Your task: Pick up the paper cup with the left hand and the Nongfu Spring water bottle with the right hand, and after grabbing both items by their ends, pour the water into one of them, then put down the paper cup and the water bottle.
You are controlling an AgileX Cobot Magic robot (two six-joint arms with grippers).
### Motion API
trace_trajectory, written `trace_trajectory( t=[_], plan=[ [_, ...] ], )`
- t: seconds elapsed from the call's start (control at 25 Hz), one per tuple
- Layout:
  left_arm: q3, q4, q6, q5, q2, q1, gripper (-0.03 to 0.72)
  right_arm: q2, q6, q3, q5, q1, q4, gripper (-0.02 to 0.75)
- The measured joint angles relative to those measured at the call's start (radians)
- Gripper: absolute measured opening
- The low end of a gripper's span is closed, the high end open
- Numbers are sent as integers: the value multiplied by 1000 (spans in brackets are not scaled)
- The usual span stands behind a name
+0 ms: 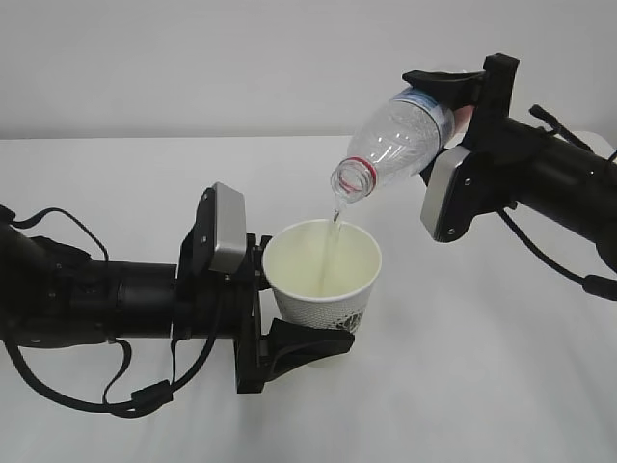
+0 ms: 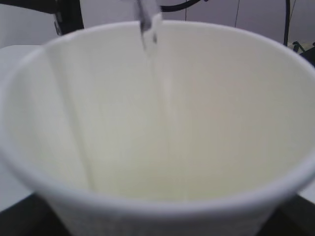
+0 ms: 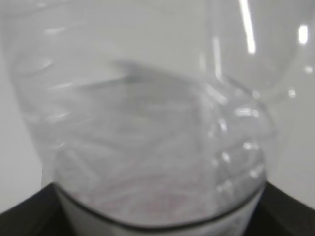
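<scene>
The white paper cup with green-grey print is held upright above the table by my left gripper, whose black jaws are shut on its lower body. Its cream inside fills the left wrist view. My right gripper is shut on the base end of the clear Nongfu Spring water bottle, which is tilted mouth-down to the left. The open mouth with its red neck ring hangs just above the cup's far rim. A thin stream of water falls into the cup. The bottle's clear body fills the right wrist view.
Below both arms lies the white table, with a pale wall behind it. Black cables loop under the left arm. Another cable hangs under the right arm.
</scene>
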Motion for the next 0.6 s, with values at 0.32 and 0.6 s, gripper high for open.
trace_trajectory(
  t=[0.32, 0.6],
  plan=[
    [0, 2, 0, 0, 0, 0, 600, 0, 0, 0, 0, 0, 0, 542],
    [0, 2, 0, 0, 0, 0, 600, 0, 0, 0, 0, 0, 2, 542]
  ],
)
